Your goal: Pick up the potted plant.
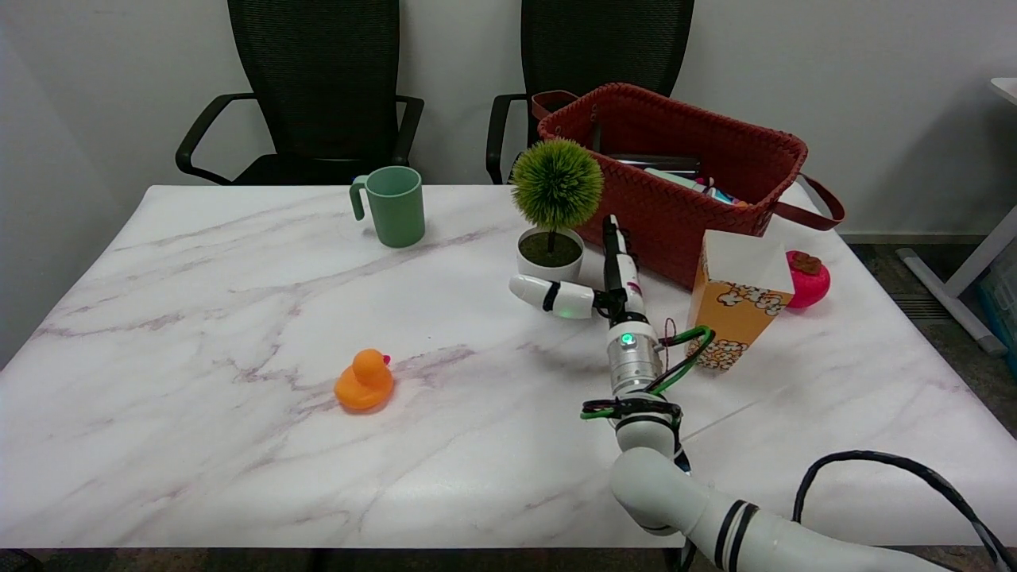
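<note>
While spread open – right hand (592,278) holds nothing | potted plant (553,208) (fuzzy ball, round white pot) just beside thumb

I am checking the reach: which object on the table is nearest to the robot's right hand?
The potted plant: the right hand opens around its white pot, while the others stand apart.

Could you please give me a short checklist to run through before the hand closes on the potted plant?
1. Potted plant upright on the table: ok.
2. Right hand open, holding nothing: ok.
3. Thumb in front of the pot, fingers along its right side: ok.
4. Fingers actually touching the pot: cannot tell.
5. Room between the pot and the red basket for the fingers: cannot tell, they sit very close.
6. Popcorn box clear of the wrist: ok, it stands apart to the right.
</note>
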Robot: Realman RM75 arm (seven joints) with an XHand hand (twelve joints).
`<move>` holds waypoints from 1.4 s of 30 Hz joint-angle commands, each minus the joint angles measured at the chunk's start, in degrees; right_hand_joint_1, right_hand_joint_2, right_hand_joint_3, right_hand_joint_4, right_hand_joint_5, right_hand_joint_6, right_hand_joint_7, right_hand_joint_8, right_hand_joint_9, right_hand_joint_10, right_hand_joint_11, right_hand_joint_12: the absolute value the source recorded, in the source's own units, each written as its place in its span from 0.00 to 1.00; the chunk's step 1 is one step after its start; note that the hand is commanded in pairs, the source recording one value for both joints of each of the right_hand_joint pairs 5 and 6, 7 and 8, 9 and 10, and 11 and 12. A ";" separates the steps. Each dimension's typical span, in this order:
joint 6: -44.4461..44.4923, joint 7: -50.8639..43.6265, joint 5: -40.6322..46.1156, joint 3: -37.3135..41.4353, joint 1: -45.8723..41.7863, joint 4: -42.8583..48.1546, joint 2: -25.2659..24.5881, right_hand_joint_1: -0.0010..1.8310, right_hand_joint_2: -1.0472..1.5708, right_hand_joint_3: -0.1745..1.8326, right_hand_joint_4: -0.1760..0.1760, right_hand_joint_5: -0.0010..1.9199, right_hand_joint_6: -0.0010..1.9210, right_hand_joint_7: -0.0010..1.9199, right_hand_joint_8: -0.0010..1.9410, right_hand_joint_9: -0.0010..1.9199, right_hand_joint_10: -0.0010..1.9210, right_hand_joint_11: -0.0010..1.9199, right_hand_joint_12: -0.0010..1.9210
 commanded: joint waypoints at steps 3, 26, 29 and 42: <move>-2.69 2.60 1.66 -0.52 4.20 -4.74 -0.26 0.60 0.43 0.25 0.50 0.00 0.00 0.00 0.00 0.00 0.00 0.00 0.00; -5.93 4.12 1.34 -0.54 7.66 -10.49 -1.66 0.60 0.45 0.20 0.50 0.00 0.00 0.00 0.00 0.00 0.00 0.00 0.00; -5.93 4.12 1.42 -0.54 8.12 -10.97 -1.66 0.60 0.45 0.20 0.50 0.00 0.00 0.00 0.00 0.00 0.00 0.00 0.00; -7.29 4.18 1.66 -0.24 9.52 -12.49 -2.12 0.62 0.51 0.14 0.50 0.00 0.00 0.01 0.01 0.07 0.07 0.00 0.00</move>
